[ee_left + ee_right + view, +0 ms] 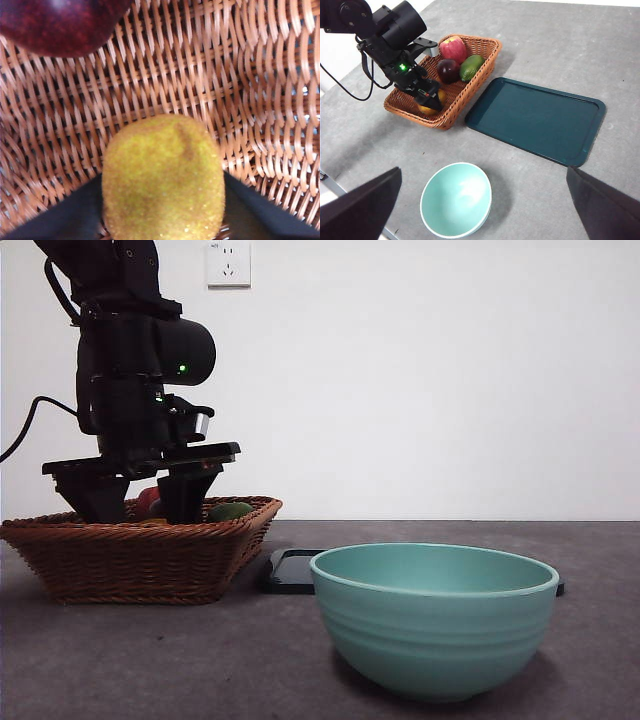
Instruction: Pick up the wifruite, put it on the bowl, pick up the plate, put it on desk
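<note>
The wifruite (pixel 162 180), orange-brown with a dull rough skin, lies on the floor of the wicker basket (pixel 130 560). My left gripper (pixel 162 212) reaches down into the basket, its two jaws closing on the fruit's two sides. From the right wrist view only a sliver of the wifruite (pixel 426 108) shows under the left gripper (pixel 431 99). The mint-green bowl (pixel 435 620) stands empty near the front of the desk (pixel 150 670). Behind it lies the dark teal plate (pixel 535 120), flat and bare. My right gripper (pixel 483 172) hovers high above the bowl (pixel 456 199), open and holding nothing.
The basket (pixel 470 90) also holds a red apple (pixel 452 49), a dark red-purple fruit (pixel 448 70) and a green fruit (pixel 471 66). The plate's near edge (pixel 292 570) lies between basket and bowl. A cable trails from the left arm at the table's edge.
</note>
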Controlling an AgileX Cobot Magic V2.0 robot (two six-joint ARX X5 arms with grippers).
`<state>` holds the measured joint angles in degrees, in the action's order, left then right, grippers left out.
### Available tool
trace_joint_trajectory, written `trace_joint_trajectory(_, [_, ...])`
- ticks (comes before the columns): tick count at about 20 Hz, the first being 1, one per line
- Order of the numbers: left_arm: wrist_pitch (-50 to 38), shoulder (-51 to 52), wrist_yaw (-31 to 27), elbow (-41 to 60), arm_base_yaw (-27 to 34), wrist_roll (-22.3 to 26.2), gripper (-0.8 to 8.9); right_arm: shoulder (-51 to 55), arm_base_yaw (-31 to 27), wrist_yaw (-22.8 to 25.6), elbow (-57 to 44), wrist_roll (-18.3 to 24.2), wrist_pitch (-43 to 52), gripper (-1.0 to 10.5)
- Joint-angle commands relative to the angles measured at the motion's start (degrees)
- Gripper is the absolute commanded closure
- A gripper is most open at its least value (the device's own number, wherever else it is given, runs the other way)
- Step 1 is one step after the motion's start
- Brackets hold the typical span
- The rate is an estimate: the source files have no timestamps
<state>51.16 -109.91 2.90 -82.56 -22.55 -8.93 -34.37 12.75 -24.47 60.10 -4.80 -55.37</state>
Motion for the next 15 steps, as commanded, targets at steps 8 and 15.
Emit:
trace_joint_trajectory(8, [11.6, -1.0, -0.1, -11.8, -0.4, 0.3, 5.73, -0.3, 0.3, -0.2, 0.9, -0.5, 0.4, 3.7])
trace_joint_trajectory(15, [21.6, 8.9, -0.1, -15.7, -3.3, -1.1, 5.73, -0.3, 0.3, -0.1, 0.9, -0.5, 0.4, 3.7])
